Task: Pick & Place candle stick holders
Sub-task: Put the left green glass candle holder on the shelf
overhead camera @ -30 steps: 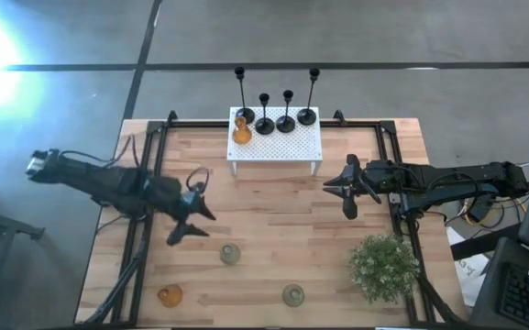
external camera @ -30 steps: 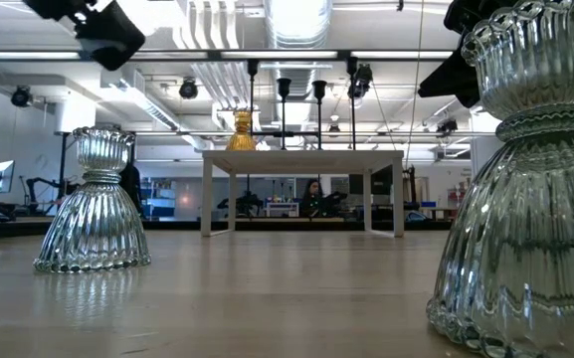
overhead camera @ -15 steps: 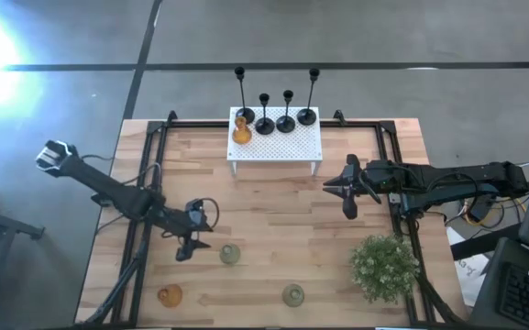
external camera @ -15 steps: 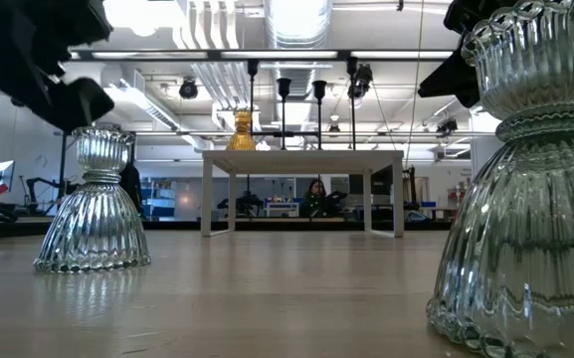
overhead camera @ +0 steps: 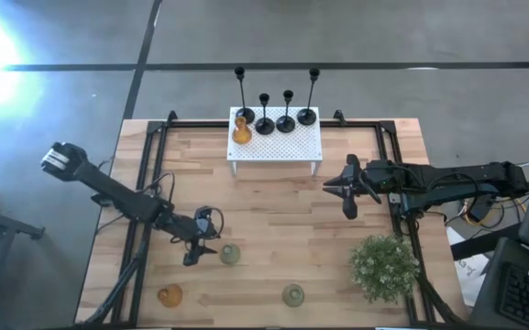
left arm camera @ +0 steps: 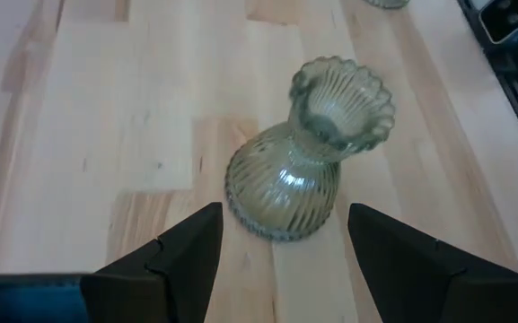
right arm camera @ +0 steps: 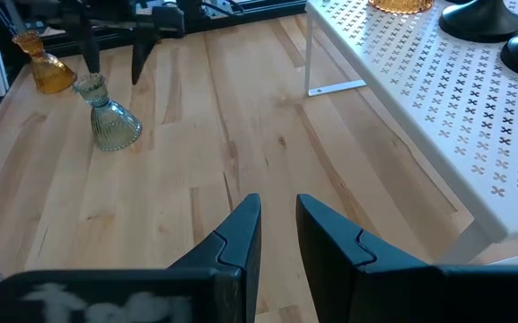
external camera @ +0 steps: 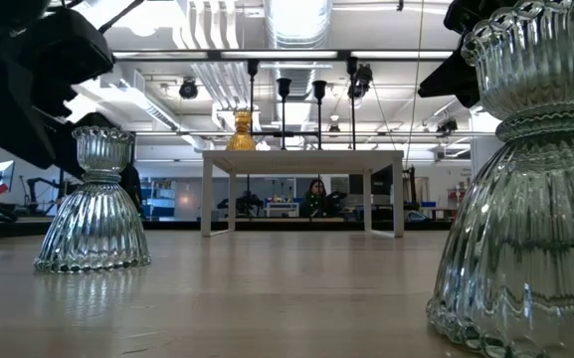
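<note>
Four black holders and one amber holder stand on the far rack. Near side: two green holders, one amber. Left gripper spread just left of a green one; right gripper nearly closed, empty.

Four black holders, two amber, two green.
</note>
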Controlling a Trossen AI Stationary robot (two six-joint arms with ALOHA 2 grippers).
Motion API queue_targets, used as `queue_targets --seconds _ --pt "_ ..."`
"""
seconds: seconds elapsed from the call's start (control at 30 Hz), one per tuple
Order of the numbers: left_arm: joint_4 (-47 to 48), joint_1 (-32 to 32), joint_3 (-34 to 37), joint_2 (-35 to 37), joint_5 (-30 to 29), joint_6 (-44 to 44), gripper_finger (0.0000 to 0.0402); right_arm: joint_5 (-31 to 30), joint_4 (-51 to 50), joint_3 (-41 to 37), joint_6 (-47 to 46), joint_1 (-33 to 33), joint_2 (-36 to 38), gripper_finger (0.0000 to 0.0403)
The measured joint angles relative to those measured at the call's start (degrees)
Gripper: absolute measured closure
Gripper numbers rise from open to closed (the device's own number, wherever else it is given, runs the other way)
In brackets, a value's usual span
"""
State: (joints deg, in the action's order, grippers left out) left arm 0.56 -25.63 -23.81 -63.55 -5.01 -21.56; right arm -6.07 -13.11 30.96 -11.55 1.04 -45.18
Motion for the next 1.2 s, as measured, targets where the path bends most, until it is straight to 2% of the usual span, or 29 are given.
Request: queue_targets --seconds 0.2,0.73,1.2 --pt "-8.02 0.00 0.02 -4.04 1.18 7.61 0.0156 0.00 -0.01 0.00 0.00 0.00 0.01 0.0335" --pt "-21.01 0.00 0.00 -12.76 2.50 10.83 0.0156 0.02 -0.01 0.00 0.00 0.00 0.01 0.0335" --pt "-27.60 0.02 0.00 -18.36 2.46 10.73 0.0157 0.01 0.00 -0.02 0.00 0.00 0.01 0.0335"
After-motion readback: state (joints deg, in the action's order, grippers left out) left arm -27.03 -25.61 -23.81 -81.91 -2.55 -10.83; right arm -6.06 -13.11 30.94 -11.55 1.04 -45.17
